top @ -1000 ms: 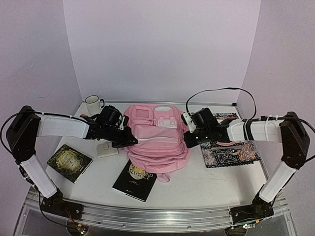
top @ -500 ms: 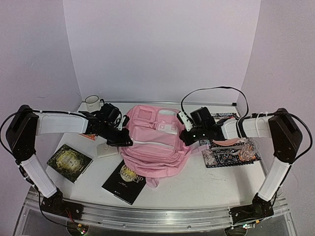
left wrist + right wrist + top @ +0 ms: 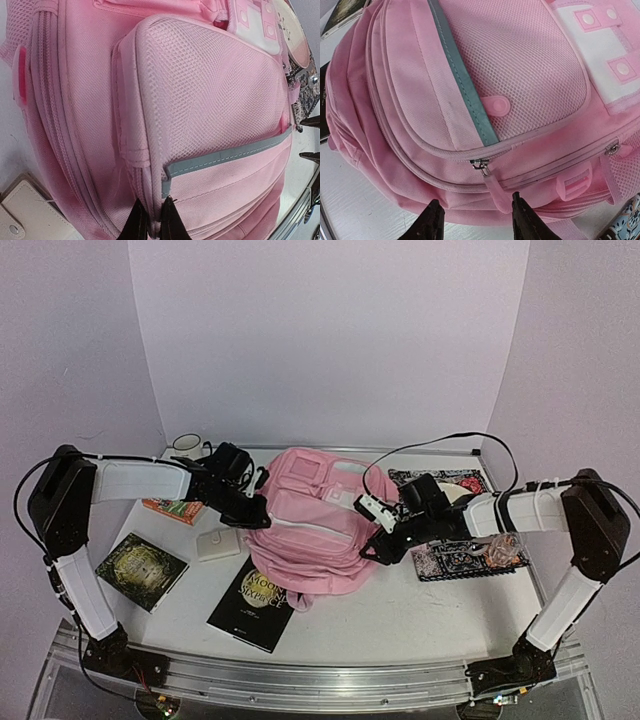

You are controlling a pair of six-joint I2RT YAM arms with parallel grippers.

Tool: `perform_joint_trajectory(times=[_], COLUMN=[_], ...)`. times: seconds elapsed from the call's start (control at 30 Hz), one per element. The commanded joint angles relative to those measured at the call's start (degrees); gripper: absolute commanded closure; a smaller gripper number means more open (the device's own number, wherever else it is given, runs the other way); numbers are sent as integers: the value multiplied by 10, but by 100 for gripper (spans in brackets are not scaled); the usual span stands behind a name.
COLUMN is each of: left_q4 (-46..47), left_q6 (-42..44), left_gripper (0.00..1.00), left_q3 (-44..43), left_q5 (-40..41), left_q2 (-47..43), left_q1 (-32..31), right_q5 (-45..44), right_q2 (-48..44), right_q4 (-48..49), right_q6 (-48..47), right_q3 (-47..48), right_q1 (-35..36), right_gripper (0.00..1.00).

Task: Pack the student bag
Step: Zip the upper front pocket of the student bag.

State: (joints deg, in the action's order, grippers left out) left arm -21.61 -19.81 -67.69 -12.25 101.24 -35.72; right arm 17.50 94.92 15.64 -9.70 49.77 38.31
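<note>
Although no words can be read on the student bag (image 3: 318,525) itself, the dark book (image 3: 255,605) lying just in front of it shows "MOON" and "SIXPENCE" in pale letters on its cover. The big pink bag sits in the middle of the bench (image 3: 400,615), front side up, with its pockets, a grey stripe (image 3: 462,85) and a white patch (image 3: 590,55) with pink studs showing. The left fingers (image 3: 258,512) are at the bag's left side. They are pressed together, and the left wrist view shows them pinching a fold of pink cloth by a seam. The right fingers (image 3: 378,546) are apart, low down at the bag's right side. In the right wrist view a pink zip tag (image 3: 495,195) hangs between them, and they are not closed on it. A small white case (image 3: 217,543) lies just beside the bag on the left. Farther left is a green book (image 3: 140,565) with a gold ring on it, its writing too small to read. An orange book (image 3: 172,508) pokes out from under the left arm, and a white mug (image 3: 187,445) stands at the back left. On the right, a black and white patterned mat (image 3: 465,558) lies near the bag, partly under the right arm.
</note>
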Motion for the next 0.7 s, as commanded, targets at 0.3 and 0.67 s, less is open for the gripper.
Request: perform_joint_trajectory(times=[0.3,0.67], left_q4=[9,-2], left_q6=[64,86], left_gripper=[100,100], left_q3=[-35,-17], left_q5=[2,-17], left_q2=[19,11], left_q1=[7,13], right_q5=[-4,-99], right_q2=[80,93], right_q4=[-47,-98], right_q6=[-24,-18], right_q3=[87,118], right_q1=[2,-2], right_gripper=[63,100])
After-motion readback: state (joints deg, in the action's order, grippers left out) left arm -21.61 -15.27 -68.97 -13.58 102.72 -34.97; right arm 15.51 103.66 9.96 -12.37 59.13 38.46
